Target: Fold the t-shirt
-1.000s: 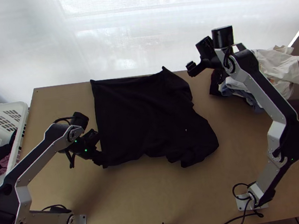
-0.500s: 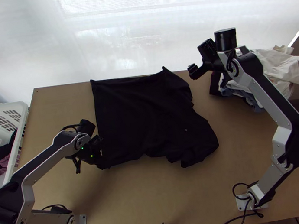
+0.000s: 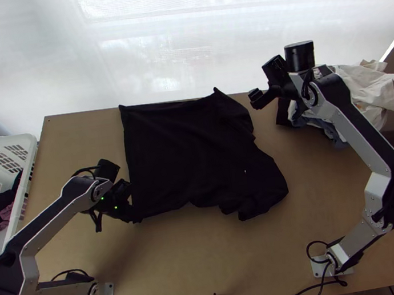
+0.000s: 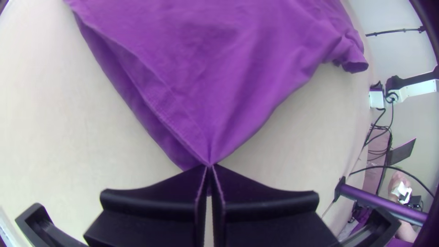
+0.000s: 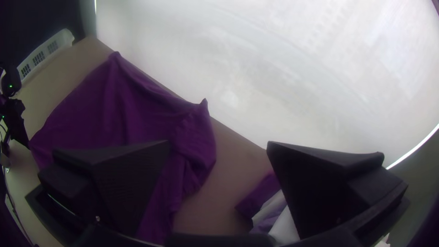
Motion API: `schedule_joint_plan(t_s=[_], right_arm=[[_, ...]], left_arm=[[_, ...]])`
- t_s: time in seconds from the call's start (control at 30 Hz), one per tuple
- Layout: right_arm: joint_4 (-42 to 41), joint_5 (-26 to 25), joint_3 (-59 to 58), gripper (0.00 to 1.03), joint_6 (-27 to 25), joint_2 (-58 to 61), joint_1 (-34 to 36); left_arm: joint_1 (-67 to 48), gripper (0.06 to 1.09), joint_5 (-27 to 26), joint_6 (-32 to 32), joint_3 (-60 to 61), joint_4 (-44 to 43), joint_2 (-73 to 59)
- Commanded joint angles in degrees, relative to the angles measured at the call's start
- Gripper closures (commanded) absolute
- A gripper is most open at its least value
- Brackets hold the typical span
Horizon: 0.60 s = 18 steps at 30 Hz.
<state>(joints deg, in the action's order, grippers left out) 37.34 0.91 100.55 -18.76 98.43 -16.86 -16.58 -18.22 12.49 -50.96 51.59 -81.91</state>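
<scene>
Shifted the right gripper [image 3: 256, 97], fingers spread apart, slightly toward the table's [image 3: 211, 261] near edge, to beside the far right part of the spread, rumpled black t-shirt [image 3: 192, 154] on the table, and kept the left gripper [image 3: 135, 217] pinched on its near left corner.

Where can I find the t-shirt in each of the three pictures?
Top view: t-shirt in the middle of the table, up to its far edge.
Left wrist view: t-shirt spreading out from the left pincer.
Right wrist view: t-shirt beyond the right pincer, partly hidden by it.
Shared landmark: the t-shirt's corner in the left pincer.
</scene>
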Motion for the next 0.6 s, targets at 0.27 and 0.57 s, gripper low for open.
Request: schedule_joint_plan(t_s=[0.27,0.57], right_arm=[[-0.08,-0.03,-3.70,0.05,-0.31,-3.77,-1.15],[-0.08,-0.03,-3.96,0.05,-0.84,-5.09,-1.24]], left_arm=[[16.23,1.05,-0.06,12.21,6.05,12.92,14.58],[30.38,1.05,1.08,25.39,6.75,20.21,17.05]])
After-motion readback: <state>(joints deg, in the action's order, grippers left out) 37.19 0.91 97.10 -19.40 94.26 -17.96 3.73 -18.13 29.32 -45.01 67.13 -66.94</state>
